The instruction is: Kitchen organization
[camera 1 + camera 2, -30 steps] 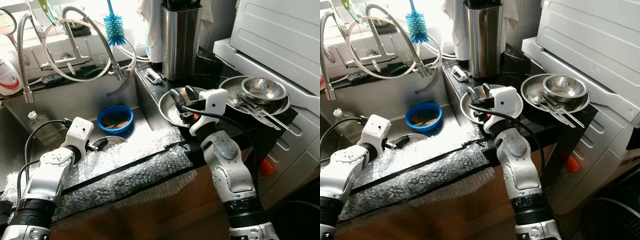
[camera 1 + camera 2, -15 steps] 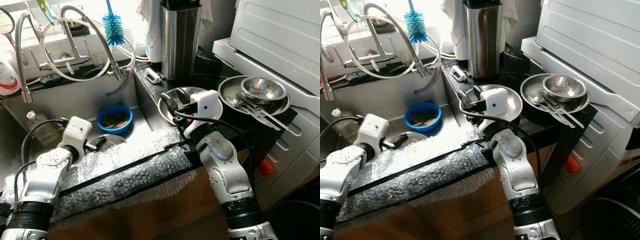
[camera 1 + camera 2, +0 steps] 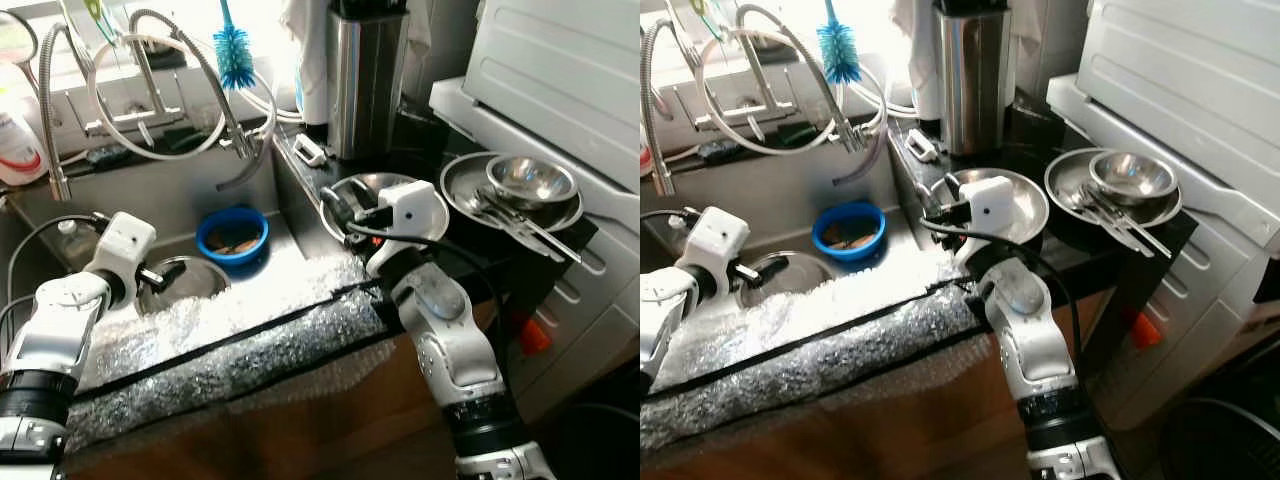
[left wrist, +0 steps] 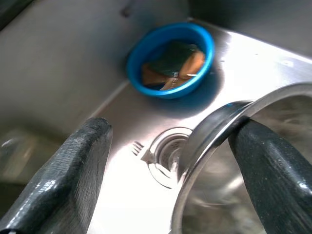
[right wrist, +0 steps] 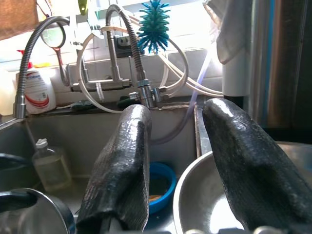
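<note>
Left gripper, jaws wide, straddles steel bowl rim in sink; right gripper gapes empty over pan.

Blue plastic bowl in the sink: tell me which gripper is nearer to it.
Left. The left gripper is down in the sink beside the blue plastic bowl, at a steel pot's rim. The right gripper hovers over the round steel pan on the counter.

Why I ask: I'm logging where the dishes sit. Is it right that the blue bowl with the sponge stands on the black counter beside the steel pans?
Not quite. The blue bowl with the sponge sits down in the sink, near the drain, not on the black counter. The left eye view shows this, and the left wrist view confirms it. The steel pans are on the counter.
</note>
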Robot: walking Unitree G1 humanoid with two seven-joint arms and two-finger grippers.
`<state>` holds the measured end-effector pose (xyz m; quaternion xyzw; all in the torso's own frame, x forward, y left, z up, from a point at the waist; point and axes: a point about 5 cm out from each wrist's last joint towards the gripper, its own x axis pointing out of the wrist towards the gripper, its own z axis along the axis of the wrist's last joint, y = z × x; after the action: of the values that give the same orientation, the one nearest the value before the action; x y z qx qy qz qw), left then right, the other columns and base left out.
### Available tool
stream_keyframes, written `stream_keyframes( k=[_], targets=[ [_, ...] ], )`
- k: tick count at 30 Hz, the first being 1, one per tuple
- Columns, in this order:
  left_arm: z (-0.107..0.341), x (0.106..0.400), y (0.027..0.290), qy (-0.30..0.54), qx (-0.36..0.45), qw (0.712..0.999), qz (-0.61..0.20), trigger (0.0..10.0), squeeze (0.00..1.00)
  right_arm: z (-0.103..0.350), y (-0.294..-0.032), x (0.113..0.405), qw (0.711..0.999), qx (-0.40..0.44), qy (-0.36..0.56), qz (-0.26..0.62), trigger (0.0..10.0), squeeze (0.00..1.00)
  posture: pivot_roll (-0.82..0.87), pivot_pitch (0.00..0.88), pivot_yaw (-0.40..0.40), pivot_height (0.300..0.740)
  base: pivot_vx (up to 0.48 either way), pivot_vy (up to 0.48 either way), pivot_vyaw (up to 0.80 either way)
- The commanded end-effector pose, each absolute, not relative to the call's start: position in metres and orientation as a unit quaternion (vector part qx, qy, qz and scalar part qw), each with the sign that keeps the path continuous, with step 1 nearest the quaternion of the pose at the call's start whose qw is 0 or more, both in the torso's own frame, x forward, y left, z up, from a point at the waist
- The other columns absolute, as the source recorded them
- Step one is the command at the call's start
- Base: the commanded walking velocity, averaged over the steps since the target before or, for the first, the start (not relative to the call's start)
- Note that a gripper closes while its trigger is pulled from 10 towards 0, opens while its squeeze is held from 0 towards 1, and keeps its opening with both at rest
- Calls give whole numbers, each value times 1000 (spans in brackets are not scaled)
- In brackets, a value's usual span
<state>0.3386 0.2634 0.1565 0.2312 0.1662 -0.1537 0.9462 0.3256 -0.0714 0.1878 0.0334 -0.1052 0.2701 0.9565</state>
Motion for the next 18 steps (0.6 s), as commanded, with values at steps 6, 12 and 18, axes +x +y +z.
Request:
stream_keyframes(
  k=[6, 12, 18],
  targets=[
    [164, 345, 264, 189, 271, 913, -238, 10000, 0, 192, -66, 328, 953, 29, -112, 280, 10000, 0, -75, 0, 73, 740, 0, 0, 0],
    [158, 344, 266, 212, 266, 899, -275, 10000, 0, 191, -66, 327, 952, 28, -112, 283, 10000, 0, -78, 0, 79, 740, 0, 0, 0],
    [150, 338, 268, 236, 259, 878, -327, 10000, 0, 190, -66, 328, 950, 23, -110, 292, 10000, 0, -74, 0, 79, 740, 0, 0, 0]
  ],
)
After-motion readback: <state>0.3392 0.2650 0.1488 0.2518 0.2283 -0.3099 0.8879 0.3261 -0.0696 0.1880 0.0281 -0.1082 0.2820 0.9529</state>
